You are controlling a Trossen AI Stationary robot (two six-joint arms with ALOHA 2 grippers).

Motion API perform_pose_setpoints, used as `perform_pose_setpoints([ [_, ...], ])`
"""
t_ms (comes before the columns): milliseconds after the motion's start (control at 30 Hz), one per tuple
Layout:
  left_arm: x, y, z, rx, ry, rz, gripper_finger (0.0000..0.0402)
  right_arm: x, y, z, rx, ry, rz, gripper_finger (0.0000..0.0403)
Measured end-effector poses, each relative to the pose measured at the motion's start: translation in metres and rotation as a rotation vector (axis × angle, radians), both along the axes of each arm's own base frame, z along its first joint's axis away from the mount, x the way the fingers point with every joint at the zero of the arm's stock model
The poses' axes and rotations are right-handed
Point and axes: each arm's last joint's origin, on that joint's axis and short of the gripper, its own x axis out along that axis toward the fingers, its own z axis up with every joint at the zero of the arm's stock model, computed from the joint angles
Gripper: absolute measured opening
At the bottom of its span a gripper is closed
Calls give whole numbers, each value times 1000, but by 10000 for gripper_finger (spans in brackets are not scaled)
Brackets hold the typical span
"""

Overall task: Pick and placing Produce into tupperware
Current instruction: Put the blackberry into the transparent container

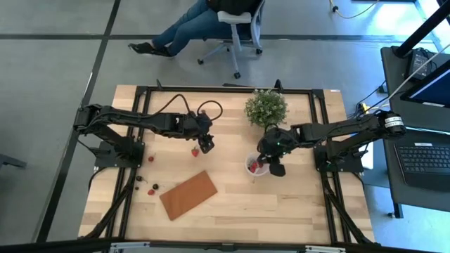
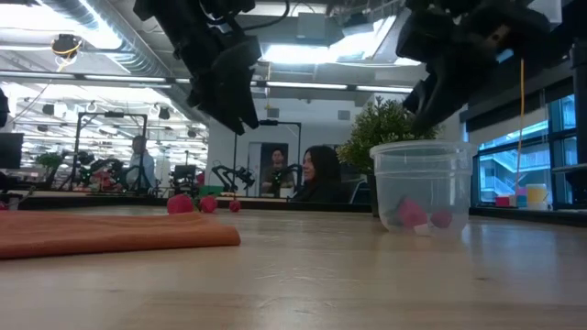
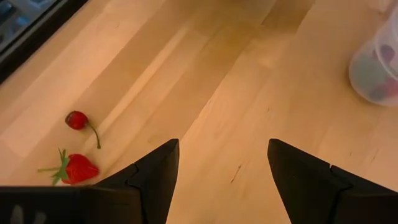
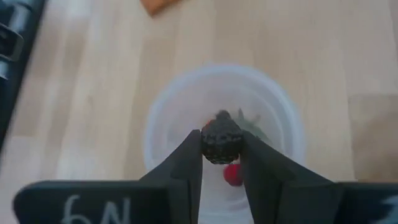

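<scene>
A dark berry (image 4: pixel 221 140) is pinched in the right gripper (image 4: pixel 222 149) directly above the cup (image 4: pixel 163 124), where a few fruit pieces (image 4: pixel 233 175) are already held. The left gripper (image 3: pixel 222 163) is spread wide and empty, and a strawberry (image 3: pixel 78 168), a cherry and a few other fruit pieces are left on the table (image 3: pixel 249 93).

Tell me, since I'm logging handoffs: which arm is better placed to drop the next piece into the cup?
The right. Its gripper holds a dark berry directly above the cup, which already has fruit inside. The left gripper is open, empty, and off beside a strawberry, away from the cup.
</scene>
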Motion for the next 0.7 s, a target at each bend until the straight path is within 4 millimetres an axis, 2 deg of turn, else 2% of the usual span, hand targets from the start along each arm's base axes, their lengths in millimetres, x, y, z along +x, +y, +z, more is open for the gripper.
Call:
perform_pose_setpoints([
  [333, 0, 0, 0, -58, -38, 82, 238, 1, 1, -5, -128, 11, 48, 90],
  [700, 0, 0, 0, -72, -47, 102, 238, 16, 8, -38, -142, 150, 88, 91],
])
